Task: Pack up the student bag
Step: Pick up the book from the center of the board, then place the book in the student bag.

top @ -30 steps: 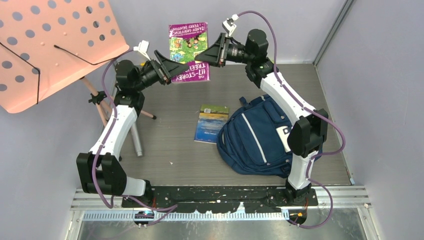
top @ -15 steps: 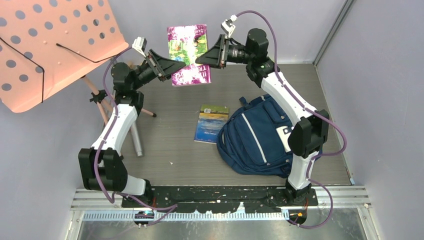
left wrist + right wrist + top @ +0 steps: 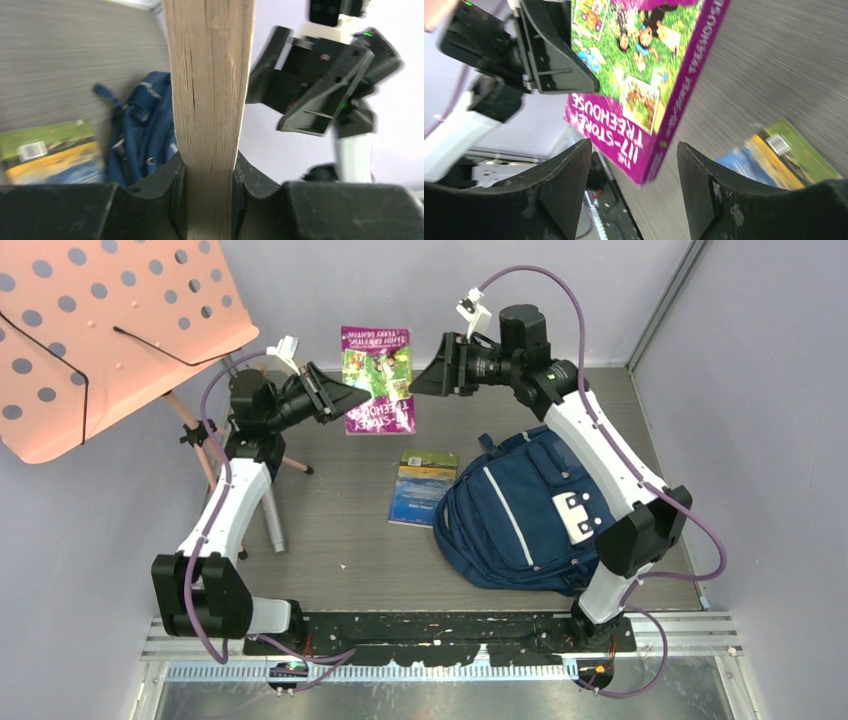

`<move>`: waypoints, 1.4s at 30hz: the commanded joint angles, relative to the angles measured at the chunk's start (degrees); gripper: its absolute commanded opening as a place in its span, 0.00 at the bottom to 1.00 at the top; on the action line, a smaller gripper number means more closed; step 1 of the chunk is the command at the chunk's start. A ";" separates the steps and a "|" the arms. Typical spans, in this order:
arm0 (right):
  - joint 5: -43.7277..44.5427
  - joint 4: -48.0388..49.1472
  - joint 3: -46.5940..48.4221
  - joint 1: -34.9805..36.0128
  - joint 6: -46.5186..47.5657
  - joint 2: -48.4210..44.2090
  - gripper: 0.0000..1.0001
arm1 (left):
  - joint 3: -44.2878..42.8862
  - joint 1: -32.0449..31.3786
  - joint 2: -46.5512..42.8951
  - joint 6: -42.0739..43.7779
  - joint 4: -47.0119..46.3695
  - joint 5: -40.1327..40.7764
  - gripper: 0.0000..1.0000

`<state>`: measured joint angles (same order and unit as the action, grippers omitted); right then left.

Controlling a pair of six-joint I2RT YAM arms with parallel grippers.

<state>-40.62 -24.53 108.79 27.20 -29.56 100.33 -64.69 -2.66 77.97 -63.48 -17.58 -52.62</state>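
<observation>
Right tool (image 3: 633,150) has let go, jaws apart; left tool (image 3: 209,172) clamps purple book (image 3: 639,85).

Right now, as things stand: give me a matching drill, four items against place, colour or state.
1 purple book
2 green-blue book
3 student bag
4 right gripper

A flat on the table beside the bag
B jaws open, holding nothing
C clamped in the left gripper
D navy with a white stripe

Pairs: 1-C, 2-A, 3-D, 4-B
</observation>
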 commanded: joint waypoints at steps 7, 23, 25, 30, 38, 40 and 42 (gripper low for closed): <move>23.61 -16.42 -19.63 0.76 16.13 -19.93 0.71 | 1.81 -0.25 -6.19 25.28 32.50 14.51 0.00; 59.78 -25.83 -38.42 21.24 6.64 -25.61 0.67 | 6.41 -1.48 -7.30 27.94 39.59 17.02 0.00; 66.54 -27.55 -38.23 23.23 5.15 -23.94 0.67 | 6.50 -1.48 -7.30 27.98 39.97 16.89 0.00; 74.57 -29.17 -39.60 25.90 5.37 -22.13 0.67 | 6.53 -1.53 -7.51 28.23 40.03 17.11 0.00; 73.84 -24.15 -41.40 26.95 8.19 -17.78 0.67 | 7.31 -1.48 -7.42 28.66 40.22 16.46 0.00; 74.98 -23.83 -41.54 27.06 8.36 -16.12 0.67 | 7.09 -1.49 -7.42 28.90 40.61 16.42 0.00; 76.68 -23.75 -41.59 27.11 8.67 -14.79 0.65 | 6.91 -1.56 -7.74 29.42 40.82 16.68 0.00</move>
<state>31.46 -50.65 67.61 53.80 -21.89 83.66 -56.73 -4.01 73.12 -35.33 25.65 -33.93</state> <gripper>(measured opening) 0.663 0.284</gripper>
